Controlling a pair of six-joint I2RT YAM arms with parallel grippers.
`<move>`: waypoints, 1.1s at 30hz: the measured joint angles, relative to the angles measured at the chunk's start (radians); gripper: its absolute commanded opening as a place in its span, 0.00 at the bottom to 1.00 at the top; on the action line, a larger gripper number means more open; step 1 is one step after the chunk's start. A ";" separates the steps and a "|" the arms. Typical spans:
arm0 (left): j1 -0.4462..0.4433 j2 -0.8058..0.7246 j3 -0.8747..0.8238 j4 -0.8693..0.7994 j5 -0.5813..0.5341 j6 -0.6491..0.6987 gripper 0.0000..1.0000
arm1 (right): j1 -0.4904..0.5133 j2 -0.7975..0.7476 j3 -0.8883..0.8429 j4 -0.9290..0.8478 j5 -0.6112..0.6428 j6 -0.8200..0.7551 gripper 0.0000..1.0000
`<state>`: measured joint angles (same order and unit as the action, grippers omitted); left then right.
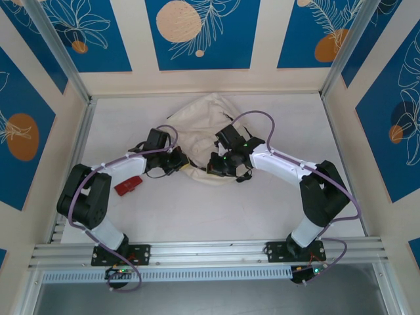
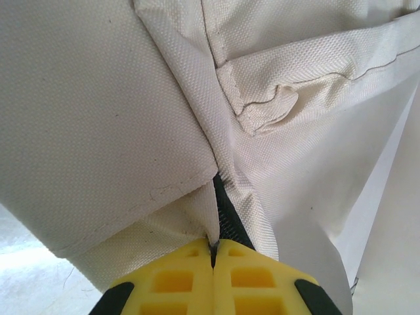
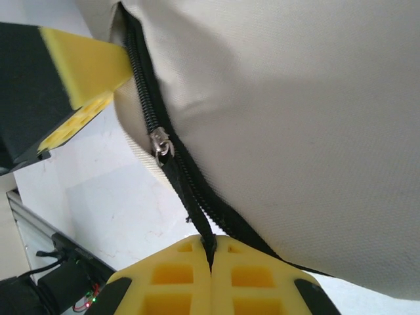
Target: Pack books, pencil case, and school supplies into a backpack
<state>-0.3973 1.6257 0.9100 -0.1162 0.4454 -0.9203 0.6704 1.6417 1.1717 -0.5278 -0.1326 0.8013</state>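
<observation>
The cream backpack [image 1: 200, 125] lies crumpled at the table's middle, between both arms. My left gripper [image 2: 212, 246] is shut on a fold of its canvas beside the black zipper tape [image 2: 226, 213]. My right gripper [image 3: 210, 244] is shut on the black pull strap [image 3: 197, 211] that runs from the metal zipper slider [image 3: 159, 142]. The zipper line [image 3: 141, 79] runs up along the bag's edge. In the overhead view the left gripper [image 1: 182, 165] and right gripper [image 1: 212, 164] meet at the bag's near edge. One of the left gripper's yellow fingers [image 3: 82, 72] shows in the right wrist view. The books are out of view.
A small red flat object [image 1: 128, 185] lies on the white table [image 1: 262, 203] just in front of the left forearm. Aluminium rails [image 1: 210, 252] border the near side and patterned walls close the other sides.
</observation>
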 measured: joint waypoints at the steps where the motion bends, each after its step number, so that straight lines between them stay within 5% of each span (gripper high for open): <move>1: 0.000 0.000 0.000 0.000 0.000 0.000 0.00 | 0.000 0.000 0.002 0.004 -0.010 -0.004 0.00; 7: 0.014 -0.006 -0.025 0.026 0.019 -0.019 0.22 | 0.000 0.047 0.057 0.038 -0.114 -0.030 0.00; 13: 0.006 -0.032 -0.076 0.048 0.055 -0.048 0.28 | 0.000 0.095 0.078 0.056 -0.160 -0.037 0.00; 19: -0.021 -0.032 -0.086 0.061 0.085 -0.073 0.28 | 0.000 0.097 0.078 0.056 -0.164 -0.037 0.00; 33: -0.088 -0.047 -0.153 0.079 0.089 -0.129 0.07 | -0.006 0.127 0.079 0.022 -0.091 -0.032 0.00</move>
<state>-0.4854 1.5791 0.7567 -0.0372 0.5339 -1.0492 0.6643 1.7691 1.2507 -0.5060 -0.2237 0.7692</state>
